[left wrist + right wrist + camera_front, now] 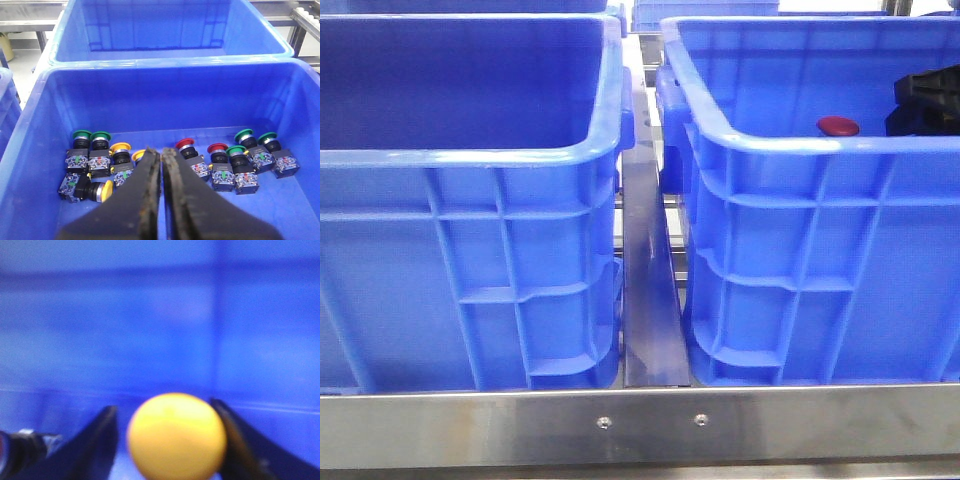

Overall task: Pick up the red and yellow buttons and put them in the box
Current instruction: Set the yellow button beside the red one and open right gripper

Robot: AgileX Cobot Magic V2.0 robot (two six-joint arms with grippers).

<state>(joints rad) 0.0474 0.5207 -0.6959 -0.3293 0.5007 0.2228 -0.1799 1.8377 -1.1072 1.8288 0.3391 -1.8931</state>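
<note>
The right hand (pixel 167 440) grips a yellow button (pixel 176 436) low in the frame for boxing, while the left hand (pixel 161 165), closed and empty, waits above the other buttons (pixel 186 145).

I see two saturated blue crates, the left crate (pixel 470 200) and the right crate (pixel 800 250), standing on a silver-grey metal frame (pixel 640 425), and over the right crate's rim a dark red button cap (pixel 838 126) shows beside something black (pixel 925 100). In the left wrist view, the blue bin (pixel 40 165) holds buttons with green caps (pixel 82 135), yellow caps (pixel 120 147) and red caps (pixel 185 143) (all on black bodies with clear, speckled bases), seen past black fingers (pixel 145 200). On my right wrist view a blurred orange-yellow cap (pixel 175 435) sits against blue between black fingers (pixel 95 450).
</note>
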